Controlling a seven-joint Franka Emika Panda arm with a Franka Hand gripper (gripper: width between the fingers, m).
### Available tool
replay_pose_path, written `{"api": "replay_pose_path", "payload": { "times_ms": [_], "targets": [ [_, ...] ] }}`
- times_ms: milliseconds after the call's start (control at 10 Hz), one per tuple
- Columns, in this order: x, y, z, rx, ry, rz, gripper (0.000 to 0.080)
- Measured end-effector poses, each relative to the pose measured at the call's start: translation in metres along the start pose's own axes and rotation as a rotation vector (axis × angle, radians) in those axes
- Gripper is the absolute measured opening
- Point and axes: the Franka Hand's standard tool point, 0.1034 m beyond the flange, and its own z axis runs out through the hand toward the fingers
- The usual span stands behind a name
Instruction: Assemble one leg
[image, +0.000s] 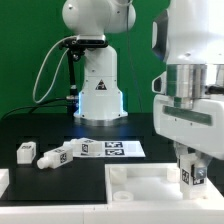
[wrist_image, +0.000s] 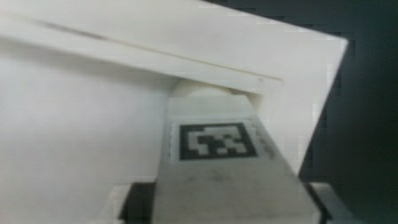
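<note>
My gripper (image: 190, 172) is shut on a leg (image: 188, 176), a small white block with a square marker tag. It holds the leg upright over the near right corner of the large white panel (image: 140, 185). In the wrist view the leg (wrist_image: 217, 140) runs out from between my fingers (wrist_image: 320, 204), and its far end sits in the panel's corner, where two raised rims (wrist_image: 143, 55) meet. I cannot tell whether the leg touches the panel. Three more legs (image: 27, 152) (image: 60, 155) lie at the exterior view's left.
The marker board (image: 108, 148) lies flat on the table behind the panel. The arm's white base (image: 100, 85) stands at the back with cables beside it. A white object's corner (image: 4, 180) shows at the exterior view's left edge.
</note>
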Motion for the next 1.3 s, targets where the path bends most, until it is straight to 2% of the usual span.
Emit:
{"api": "replay_pose_path", "payload": {
  "times_ms": [300,700,900,1000,1100,1200,1300],
  "targets": [
    [-0.002,0.001,0.001,-0.001,-0.057,0.387,0.0286],
    [0.002,0.002,0.001,-0.003,-0.044,0.494,0.0287],
    [-0.001,0.001,-0.002,0.001,-0.046,0.48,0.0554],
    [-0.009,0.002,-0.016,0.008,-0.063,0.457,0.0554],
    [-0.017,0.003,-0.035,0.013,-0.087,0.429,0.0632],
    [-0.019,0.002,-0.042,0.014,-0.096,0.427,0.0632],
    [-0.018,0.003,-0.038,0.012,-0.092,0.427,0.0644]
  ]
}}
